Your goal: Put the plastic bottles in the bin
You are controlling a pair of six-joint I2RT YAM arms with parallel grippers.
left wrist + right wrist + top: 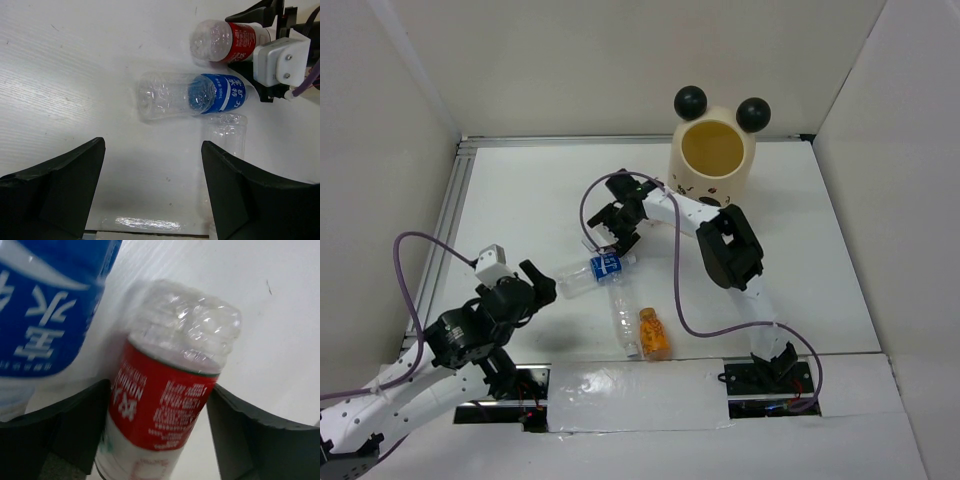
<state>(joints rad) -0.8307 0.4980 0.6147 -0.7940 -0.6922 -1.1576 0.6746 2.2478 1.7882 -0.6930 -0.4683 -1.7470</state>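
Note:
My right gripper (158, 392) is closing around a red-labelled plastic bottle (167, 400), its fingers (75, 415) still open on both sides of it. In the top view this gripper (612, 238) is at the table's middle, left of the bin (712, 165). A blue-labelled bottle (594, 272) lies just in front of it, and shows in the left wrist view (192, 95) below the red-labelled one (225, 41). A clear unlabelled bottle (623, 317) and a stubby orange bottle (653, 333) lie nearer. My left gripper (538, 284) is open and empty (152, 190), left of the blue-labelled bottle.
The cream bin with two black ball ears stands at the back right, its yellow inside open to the top. White walls close in the table on three sides. A metal rail (450, 215) runs along the left edge. Purple cables loop over both arms.

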